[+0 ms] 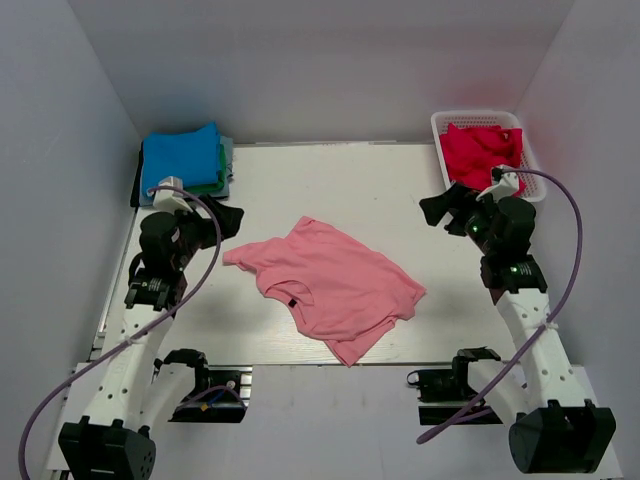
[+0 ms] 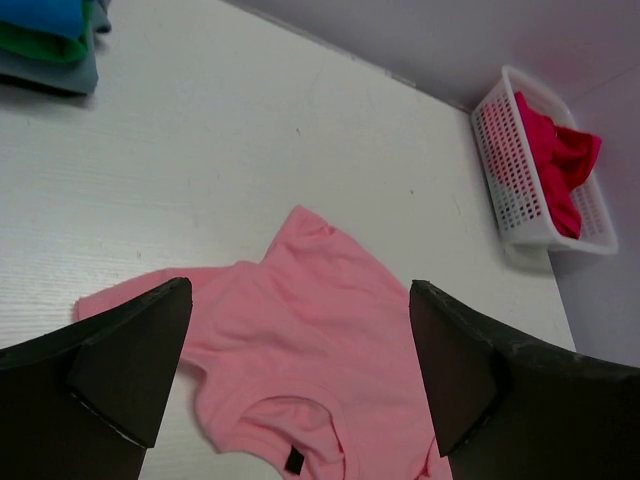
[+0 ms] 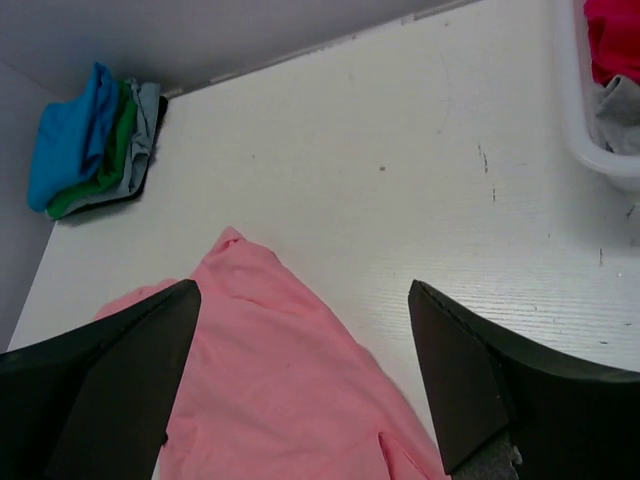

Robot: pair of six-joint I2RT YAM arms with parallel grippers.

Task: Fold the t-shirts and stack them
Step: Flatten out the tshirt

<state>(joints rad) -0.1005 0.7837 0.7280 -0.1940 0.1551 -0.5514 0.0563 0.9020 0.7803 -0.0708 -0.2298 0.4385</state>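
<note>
A salmon pink t-shirt lies loose and crumpled in the middle of the table, its collar toward the near left; it also shows in the left wrist view and the right wrist view. A folded stack with a bright blue t-shirt on top and a green one under it sits at the far left. A crimson red t-shirt lies in the basket. My left gripper is open and empty, left of the pink shirt. My right gripper is open and empty, right of it.
The white lattice basket stands at the far right corner, seen also in the left wrist view. White walls enclose the table on three sides. A black garment lies at the bottom of the folded stack.
</note>
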